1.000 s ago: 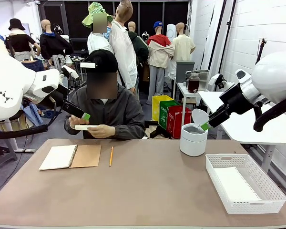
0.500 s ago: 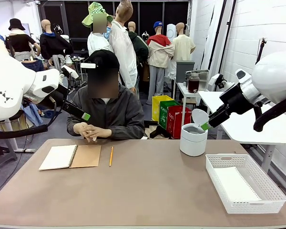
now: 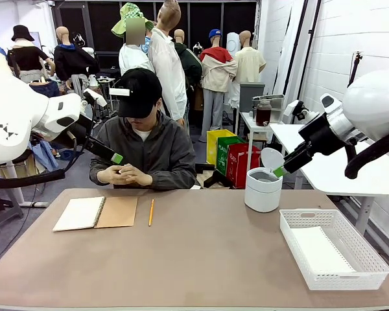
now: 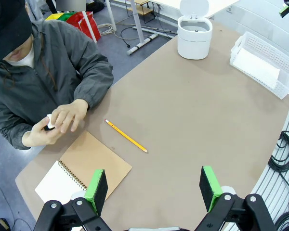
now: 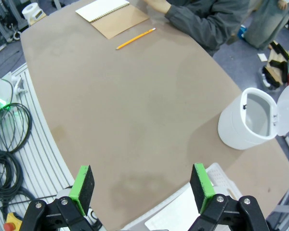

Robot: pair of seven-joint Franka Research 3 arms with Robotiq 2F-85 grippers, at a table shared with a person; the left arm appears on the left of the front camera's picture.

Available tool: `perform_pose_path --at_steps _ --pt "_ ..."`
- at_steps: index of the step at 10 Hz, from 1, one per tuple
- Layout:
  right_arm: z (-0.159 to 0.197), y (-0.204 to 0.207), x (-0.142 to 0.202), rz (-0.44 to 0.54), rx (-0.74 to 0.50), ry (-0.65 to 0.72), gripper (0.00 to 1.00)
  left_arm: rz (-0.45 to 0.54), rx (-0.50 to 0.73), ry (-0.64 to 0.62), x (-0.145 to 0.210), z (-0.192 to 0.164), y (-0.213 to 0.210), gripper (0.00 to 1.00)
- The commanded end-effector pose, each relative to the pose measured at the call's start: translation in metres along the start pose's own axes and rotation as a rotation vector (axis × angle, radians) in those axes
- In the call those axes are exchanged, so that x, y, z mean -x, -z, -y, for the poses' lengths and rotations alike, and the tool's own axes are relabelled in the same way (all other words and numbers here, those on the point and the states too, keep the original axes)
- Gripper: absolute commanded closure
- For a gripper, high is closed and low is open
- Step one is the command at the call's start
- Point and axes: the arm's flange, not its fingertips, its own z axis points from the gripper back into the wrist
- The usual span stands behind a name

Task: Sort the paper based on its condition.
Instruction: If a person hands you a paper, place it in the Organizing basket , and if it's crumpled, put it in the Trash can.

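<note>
A white sheet of paper [image 3: 321, 249] lies flat in the white basket [image 3: 292, 223] at the right; it also shows in the left wrist view [image 4: 262, 67] and the right wrist view [image 5: 178, 216]. The person's hands [image 3: 120, 173] are pressed together at the far edge around a small scrap of white paper [image 4: 50, 121], mostly hidden. My left gripper [image 3: 117, 157] hangs open above the far left, close to those hands, its fingers [image 4: 96, 185] wide apart. My right gripper [image 3: 279, 170] is raised beside the bin, open and holding nothing, pads [image 5: 82, 185] spread.
An open spiral notebook [image 3: 95, 212] with a brown cover lies at the far left, a yellow pencil [image 3: 151, 212] beside it. A white lidded bin [image 3: 263, 188] stands open at the far right. The brown table [image 3: 201, 259] stretches bare across its middle.
The person held a white rolled sheet between both hands, then closed the hands over it and bent the head down. Both arms stayed still.
</note>
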Motion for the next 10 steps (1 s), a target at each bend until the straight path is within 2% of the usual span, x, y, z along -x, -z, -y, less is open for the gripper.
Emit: perform_pose_path --at_steps 1,10 --pt "0.0005 -0.0002 -0.0010 -0.003 -0.004 -0.005 0.00 -0.004 0.007 -0.004 0.0001 -0.0011 -0.0009 0.00" --pt "0.0005 -0.0002 -0.0010 -0.003 -0.004 -0.005 0.00 -0.004 0.007 -0.004 0.0001 -0.0011 -0.0009 0.00"
